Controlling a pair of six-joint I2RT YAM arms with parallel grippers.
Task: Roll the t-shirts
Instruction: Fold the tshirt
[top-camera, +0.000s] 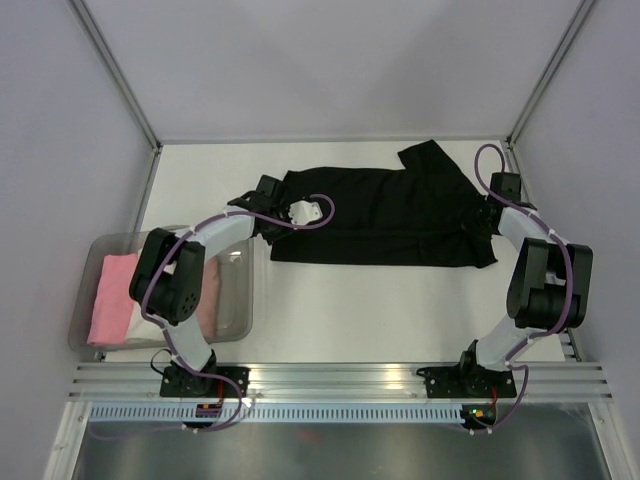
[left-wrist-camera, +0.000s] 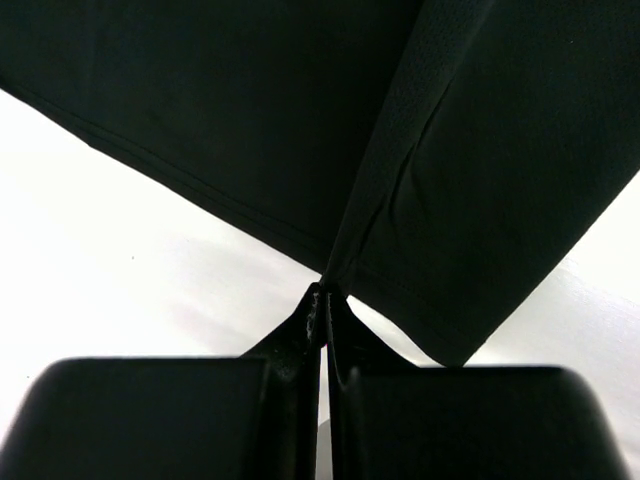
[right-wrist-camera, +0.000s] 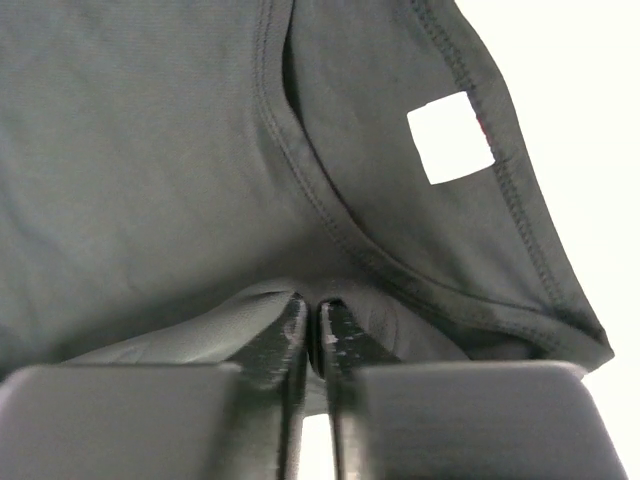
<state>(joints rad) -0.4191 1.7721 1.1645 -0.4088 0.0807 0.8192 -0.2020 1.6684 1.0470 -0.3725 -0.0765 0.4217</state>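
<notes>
A black t-shirt lies flat across the back of the table, one sleeve sticking out toward the far right. My left gripper sits at its left end. In the left wrist view this gripper is shut on a pinch of the shirt's hem. My right gripper is at the shirt's right end by the collar. In the right wrist view its fingers stand almost together with a fold of black cloth between them, just below the neckline and the white neck label.
A clear plastic bin stands at the near left and holds a pink rolled t-shirt; my left arm reaches over it. Grey walls and frame posts close in the table at the back and on both sides.
</notes>
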